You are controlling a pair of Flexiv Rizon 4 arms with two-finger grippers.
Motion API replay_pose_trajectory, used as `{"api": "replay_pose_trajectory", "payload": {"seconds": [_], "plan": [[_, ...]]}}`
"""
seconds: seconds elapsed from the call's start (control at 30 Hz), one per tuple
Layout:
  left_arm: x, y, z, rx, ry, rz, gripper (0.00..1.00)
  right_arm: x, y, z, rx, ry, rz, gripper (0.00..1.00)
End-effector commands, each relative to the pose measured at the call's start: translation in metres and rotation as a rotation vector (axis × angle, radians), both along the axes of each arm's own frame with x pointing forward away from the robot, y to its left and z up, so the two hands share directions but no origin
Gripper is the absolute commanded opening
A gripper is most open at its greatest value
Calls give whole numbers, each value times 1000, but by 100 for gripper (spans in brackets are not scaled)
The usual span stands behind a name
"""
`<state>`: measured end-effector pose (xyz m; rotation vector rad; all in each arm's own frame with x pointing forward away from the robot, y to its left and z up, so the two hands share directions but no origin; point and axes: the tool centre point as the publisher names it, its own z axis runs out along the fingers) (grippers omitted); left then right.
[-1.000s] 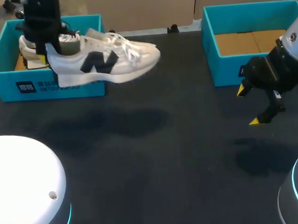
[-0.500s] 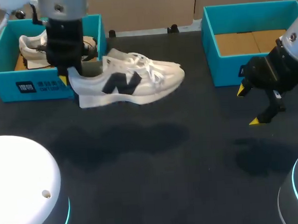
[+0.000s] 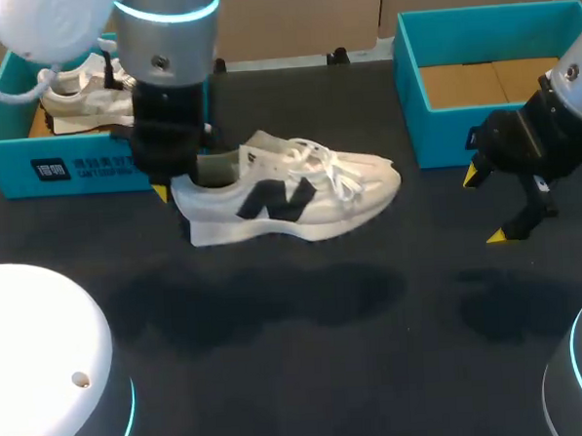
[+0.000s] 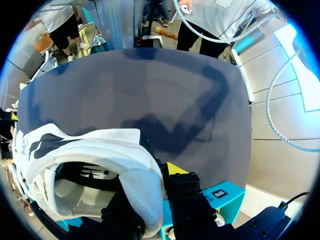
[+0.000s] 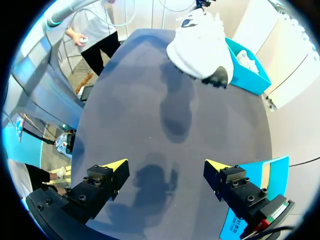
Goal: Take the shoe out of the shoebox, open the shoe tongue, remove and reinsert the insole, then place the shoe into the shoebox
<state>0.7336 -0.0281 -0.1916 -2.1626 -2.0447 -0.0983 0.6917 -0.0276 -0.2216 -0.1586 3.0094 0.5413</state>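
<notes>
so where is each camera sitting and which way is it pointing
Head view: fixed above and behind the robot, looking down on the table; it shows the left gripper holding the shoe by its heel above the table, and the right gripper open.
Left wrist view: on the left wrist, looking along its gripper, past the shoe's heel and across the table.
Right wrist view: on the right wrist, looking across the table to the shoe far ahead; its yellow tips stand apart.
Shared: all three see the shoe and the table.
</notes>
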Motion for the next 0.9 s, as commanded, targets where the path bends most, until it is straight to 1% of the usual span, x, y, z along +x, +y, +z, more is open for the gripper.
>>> {"api": "replay_pose_trajectory", "payload": {"seconds": [0.03, 0.2, 0.9], "plan": [[-9, -10, -5, 5, -3, 1, 0, 1, 1, -1, -2, 1, 0, 100], [-22, -21, -9, 26, -3, 17, 0, 1, 1, -1, -2, 1, 0, 100], [-22, -21, -9, 26, -3, 17, 0, 1, 1, -1, -2, 1, 0, 100]]}}
